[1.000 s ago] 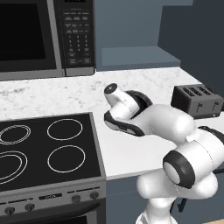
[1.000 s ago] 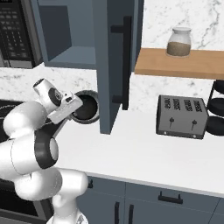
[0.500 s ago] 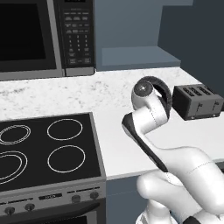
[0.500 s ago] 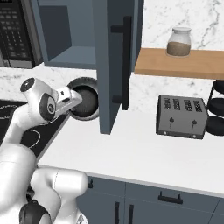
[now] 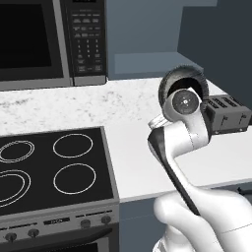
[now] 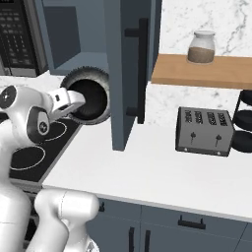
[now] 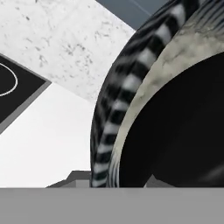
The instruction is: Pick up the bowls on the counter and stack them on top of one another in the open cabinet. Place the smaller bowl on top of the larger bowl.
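Observation:
The larger bowl [image 6: 86, 74], grey and ribbed, hangs tilted on its edge above the counter [image 6: 147, 167], just in front of the open cabinet [image 6: 74, 61]. My gripper [image 6: 77, 97] is shut on its rim from the left. In the hand view the ribbed outside [image 7: 127, 87] and pale speckled inside curve around a black round area [image 7: 183, 127]; it looks like the smaller bowl nested inside, but I cannot tell for sure. From the left base view the bowl's rim [image 5: 181, 75] peeks over my wrist, below the cabinet shelf [image 5: 147, 64].
The open cabinet door [image 6: 130, 74] stands right beside the bowl. A toaster [image 6: 204, 130] sits on the counter to the right, under a wooden shelf with a jar [image 6: 202, 47]. The microwave [image 5: 49, 39] and black stovetop [image 5: 49, 167] lie to the left.
The arm has swung up and to the right, carrying the ribbed bowl from low over the counter to the height of the cabinet shelf; the bowl now stands more on edge.

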